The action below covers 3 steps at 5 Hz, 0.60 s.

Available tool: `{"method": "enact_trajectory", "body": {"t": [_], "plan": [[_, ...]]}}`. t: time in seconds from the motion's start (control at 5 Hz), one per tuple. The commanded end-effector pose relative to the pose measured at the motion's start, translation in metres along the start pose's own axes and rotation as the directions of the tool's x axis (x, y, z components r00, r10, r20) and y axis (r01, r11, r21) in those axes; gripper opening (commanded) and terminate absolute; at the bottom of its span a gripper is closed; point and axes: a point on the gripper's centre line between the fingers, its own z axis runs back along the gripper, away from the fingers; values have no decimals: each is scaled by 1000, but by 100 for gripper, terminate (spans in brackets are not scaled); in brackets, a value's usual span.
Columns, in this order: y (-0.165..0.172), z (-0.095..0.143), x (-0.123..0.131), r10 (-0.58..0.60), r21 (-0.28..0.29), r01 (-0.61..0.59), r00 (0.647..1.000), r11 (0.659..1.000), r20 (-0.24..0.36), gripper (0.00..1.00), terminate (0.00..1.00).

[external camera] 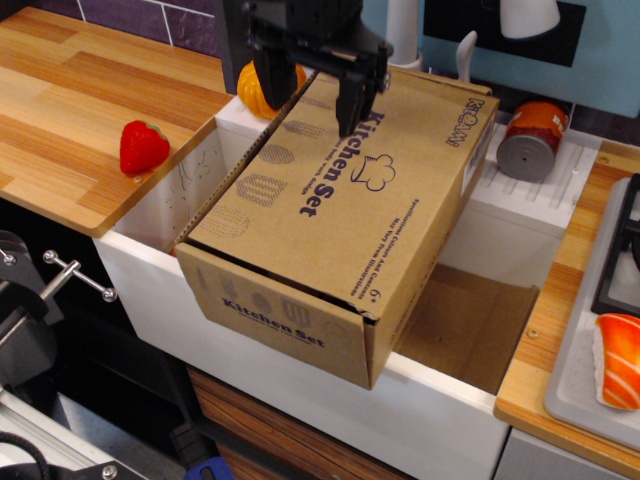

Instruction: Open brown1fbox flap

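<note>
**A:** What sits around the box?

**B:** A red strawberry [143, 147] lies on the wooden surface [70, 110] at the left. An orange pumpkin-like thing [258, 92] sits behind the box's far left corner, partly hidden by the gripper [312, 98]. A tin can [533, 139] lies on its side on the white ribbed board at the right, just beside the box's far end. A piece of salmon sushi [618, 360] rests on a grey tray [580, 390] at the lower right.

**A:** And the box itself?

**B:** The brown1fbox [330, 230] lies tilted across the white sink [300, 390], its near end hanging over the front wall. The flap [360, 190] lies flat on top, closed, showing purple "Kitchen Set" lettering and a chef-hat logo. The corrugated left edge shows along its length.

**A:** The fingers?

**B:** Spread apart, holding nothing. One finger hangs by the flap's left edge near the pumpkin, the other is over the flap by the lettering. Whether its tip touches the cardboard, I cannot tell.
</note>
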Motion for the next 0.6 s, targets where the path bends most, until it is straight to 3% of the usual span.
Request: {"method": "enact_trajectory", "body": {"t": [0.0,0.4], "plan": [[16,6,6,-11,-78,13,1000,997,25,100,0],[23,2,8,-9,-80,10,1000,997,17,100,0]]}}
